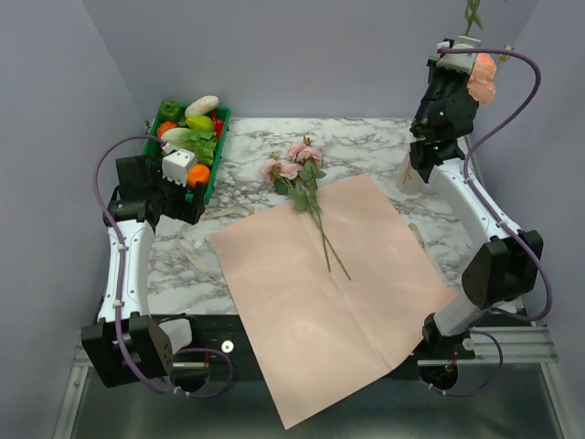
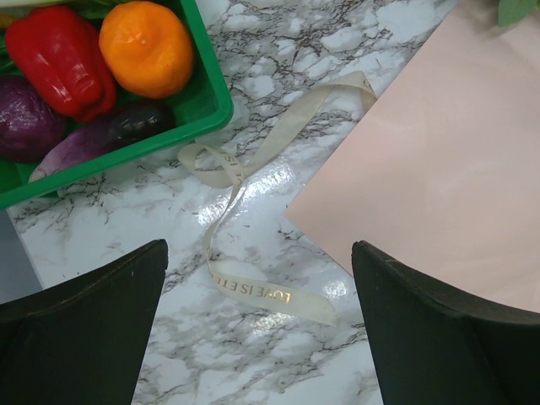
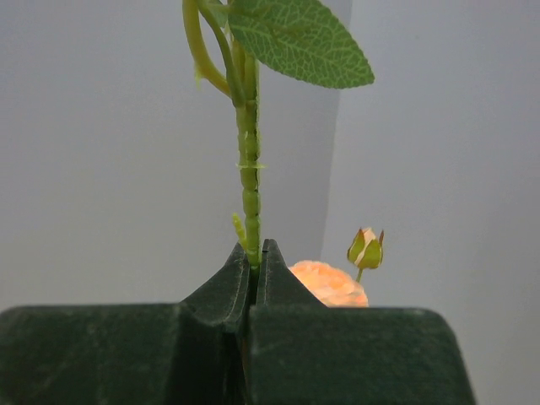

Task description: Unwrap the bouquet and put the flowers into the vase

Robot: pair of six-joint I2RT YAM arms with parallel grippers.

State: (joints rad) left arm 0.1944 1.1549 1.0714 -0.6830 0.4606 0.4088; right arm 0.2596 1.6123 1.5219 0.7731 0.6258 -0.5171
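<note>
Flower stem stands pinched inside right claw.

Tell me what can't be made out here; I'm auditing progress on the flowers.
Vase: top view, mostly hidden behind the right arm.
Held stem: right wrist view, upper end cut by the top edge.
Peach rose: right wrist view, lower half behind the shut right claw.

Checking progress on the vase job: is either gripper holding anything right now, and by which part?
The right gripper is shut on a flower, pinching it by its green stem. The left gripper is open and holds nothing.
</note>
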